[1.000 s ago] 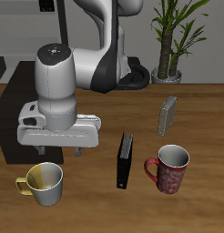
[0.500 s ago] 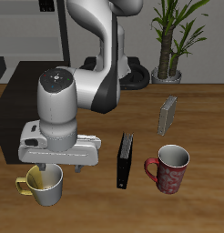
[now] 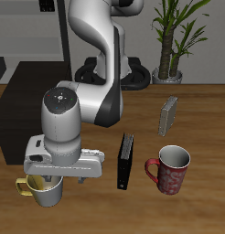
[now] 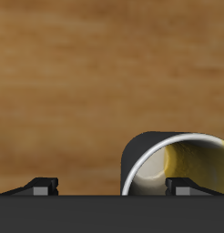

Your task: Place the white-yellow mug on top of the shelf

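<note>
Nearest the desk's (image 3: pixel 201 215) front edge: the white-yellow mug (image 3: pixel 46 189), upright, yellow handle out to one side, its far rim hidden under the gripper (image 3: pixel 58 182). Lowered right onto the mug, fingers spread to either side of one stretch of rim, one finger (image 4: pixel 180 187) inside the yellow bowl and the other (image 4: pixel 43 186) outside on bare wood, per the wrist view. Released, not clamped: a clear gap between the fingers and nothing pinched. Placed this way, likely, to take the mug by its wall instead of by the handle, a firm hold for the lift to come.

Also near the front, well apart from the mug: the red patterned mug (image 3: pixel 169 169), upright, grey inside. Between the two mugs, a thin black book (image 3: pixel 125 160) standing on edge. Farther back, a small grey box (image 3: pixel 168 115), also upright, clear of the work.

Farther still, beside the arm: the shelf (image 3: pixel 16 123), dark, low and flat-topped, partly covered by the gripper's body, its top free to receive the mug. At the very back, a potted plant (image 3: pixel 172 37).

Against half a second ago: gripper lower and nearer the front edge, now covering the far part of the mug's rim where it showed more fully. Mug itself unmoved, and nothing else on the desk shifted
</note>
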Tool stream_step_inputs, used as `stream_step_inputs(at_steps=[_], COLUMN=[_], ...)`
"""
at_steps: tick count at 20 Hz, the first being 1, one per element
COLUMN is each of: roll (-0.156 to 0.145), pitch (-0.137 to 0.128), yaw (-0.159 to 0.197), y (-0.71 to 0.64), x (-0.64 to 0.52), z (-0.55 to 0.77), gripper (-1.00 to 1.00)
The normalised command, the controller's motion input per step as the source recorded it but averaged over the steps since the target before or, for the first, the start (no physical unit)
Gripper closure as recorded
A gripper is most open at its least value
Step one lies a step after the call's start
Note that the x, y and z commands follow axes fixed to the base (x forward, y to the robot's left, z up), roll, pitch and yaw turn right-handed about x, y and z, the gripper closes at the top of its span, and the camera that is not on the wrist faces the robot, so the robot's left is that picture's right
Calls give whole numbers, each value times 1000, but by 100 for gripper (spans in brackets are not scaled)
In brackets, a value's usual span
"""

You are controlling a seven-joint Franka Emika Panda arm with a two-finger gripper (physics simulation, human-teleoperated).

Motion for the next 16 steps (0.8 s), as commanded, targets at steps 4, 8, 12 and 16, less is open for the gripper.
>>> stream_step_inputs(at_steps=[4, 8, 12, 16], roll=[4, -9, -10, -13], pitch=[31, 18, 18, -25], yaw=[-16, -18, -10, 2], y=[7, -47, -52, -94], x=[32, -11, -10, -134], z=[-221, -143, -109, 209], gripper=[100, 100, 100, 100])
